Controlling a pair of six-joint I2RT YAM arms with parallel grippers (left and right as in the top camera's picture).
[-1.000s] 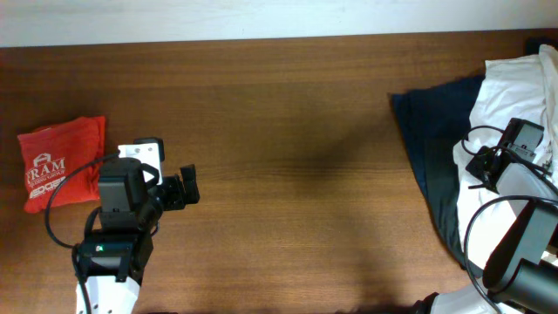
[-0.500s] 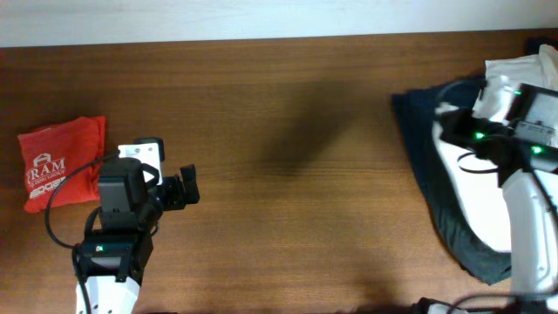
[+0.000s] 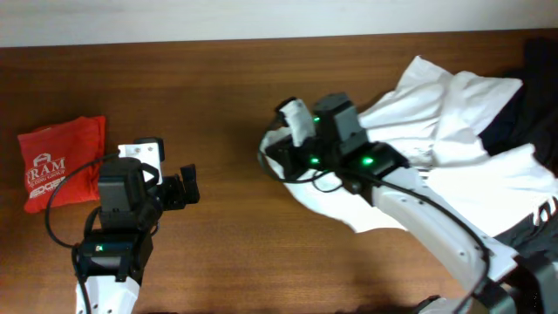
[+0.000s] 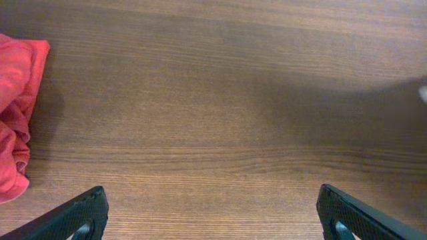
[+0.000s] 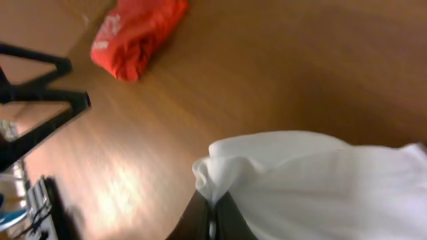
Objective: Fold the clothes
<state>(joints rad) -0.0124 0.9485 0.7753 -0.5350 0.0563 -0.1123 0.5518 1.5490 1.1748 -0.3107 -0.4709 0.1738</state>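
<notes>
The white T-shirt (image 3: 453, 131) trails from the table's right side toward the middle, rumpled and stretched out; its chest graphic is hidden. My right gripper (image 3: 277, 155) is shut on a bunched edge of it near the table's centre. In the right wrist view the pinched white cloth (image 5: 267, 173) billows out from between the closed jaws (image 5: 213, 217). My left gripper (image 3: 187, 185) is open and empty at the left front, its fingertips apart over bare wood (image 4: 213, 213).
A small folded red shirt (image 3: 61, 161) with white print lies at the far left; it also shows in the left wrist view (image 4: 17, 113) and the right wrist view (image 5: 137, 33). Dark garments (image 3: 527, 83) lie at the far right edge.
My right arm has swung from the far right to the table's middle, dragging the white T-shirt leftward off the dark pile. The left arm has not moved.
</notes>
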